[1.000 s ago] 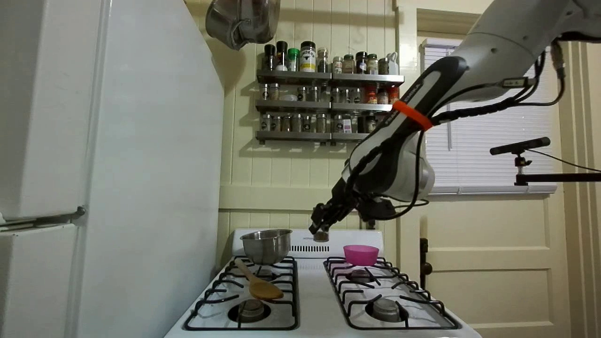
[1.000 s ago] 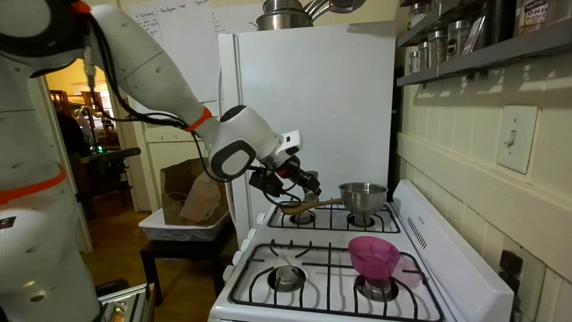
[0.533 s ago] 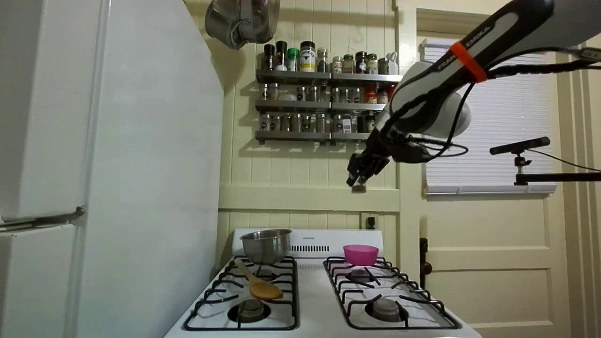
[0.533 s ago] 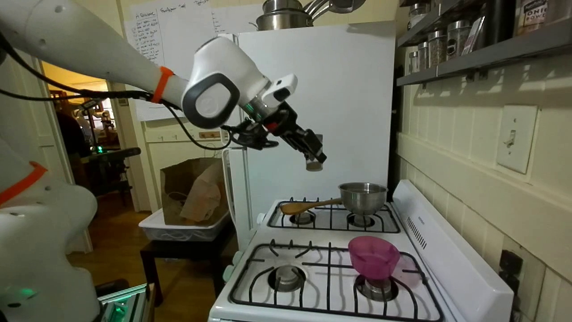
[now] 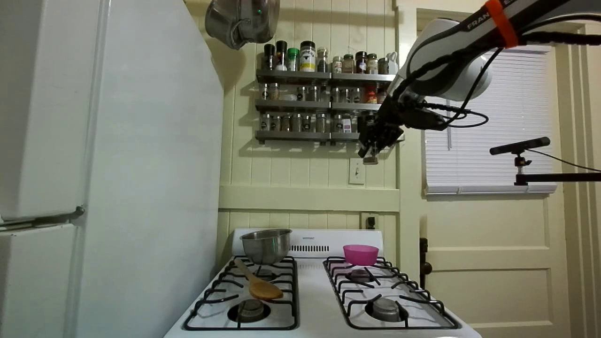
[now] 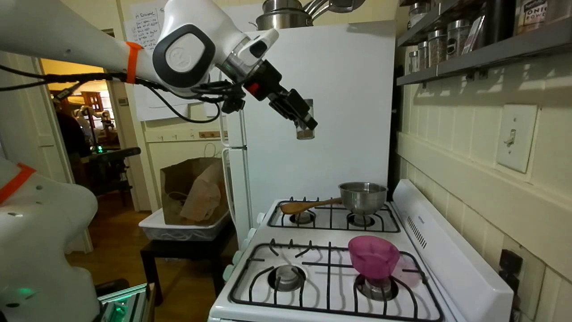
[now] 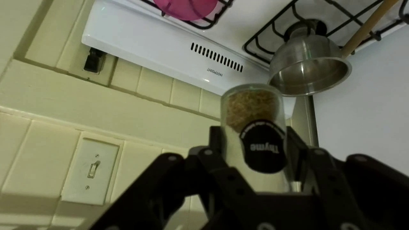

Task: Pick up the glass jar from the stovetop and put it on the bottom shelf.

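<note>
The glass jar is a clear spice jar with a black Thyme label and brown contents. It shows in the wrist view [image 7: 250, 107] and in both exterior views [image 5: 371, 161] [image 6: 305, 133]. My gripper [image 6: 307, 120] is shut on its sides and holds it in the air, nearly upright, high above the stovetop [image 5: 311, 291]. The gripper [image 5: 367, 149] stands just below the right end of the bottom shelf [image 5: 293, 135] in that exterior view and hides part of it. Several small jars line this shelf, which also shows at the upper right in an exterior view [image 6: 482, 58].
A metal bowl [image 5: 266, 247] and a wooden spoon [image 5: 263, 287] lie on the left grates. A pink bowl [image 5: 361, 255] sits on the right rear burner. Two jar-lined tiers [image 5: 293, 76] hang above the bottom shelf. A white fridge [image 6: 321, 112] stands beside the stove.
My gripper has risen with the jar from low above the stove to near the rack's lowest tier. In an exterior view it has also moved right. The bowls and spoon have stayed.
</note>
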`<state>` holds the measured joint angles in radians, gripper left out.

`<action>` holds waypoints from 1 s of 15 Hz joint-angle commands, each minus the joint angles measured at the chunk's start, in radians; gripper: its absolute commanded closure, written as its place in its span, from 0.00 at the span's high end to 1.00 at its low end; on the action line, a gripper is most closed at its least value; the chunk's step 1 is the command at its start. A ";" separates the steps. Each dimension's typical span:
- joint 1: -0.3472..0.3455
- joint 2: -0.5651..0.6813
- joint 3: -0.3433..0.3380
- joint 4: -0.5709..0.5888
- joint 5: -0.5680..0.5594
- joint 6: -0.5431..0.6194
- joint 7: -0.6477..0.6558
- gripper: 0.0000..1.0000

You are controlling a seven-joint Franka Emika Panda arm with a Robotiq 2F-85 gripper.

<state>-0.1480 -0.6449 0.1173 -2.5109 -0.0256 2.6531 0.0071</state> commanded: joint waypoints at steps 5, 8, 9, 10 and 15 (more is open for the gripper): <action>-0.097 0.088 -0.012 0.090 -0.087 0.025 0.128 0.23; -0.201 0.136 -0.027 0.184 -0.153 0.022 0.204 0.23; -0.232 0.158 -0.030 0.214 -0.175 0.030 0.227 0.23; -0.258 0.184 -0.034 0.254 -0.197 0.030 0.246 0.23; -0.327 0.325 -0.042 0.462 -0.312 0.006 0.340 0.23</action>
<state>-0.4505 -0.4190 0.0737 -2.1820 -0.2644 2.6717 0.2627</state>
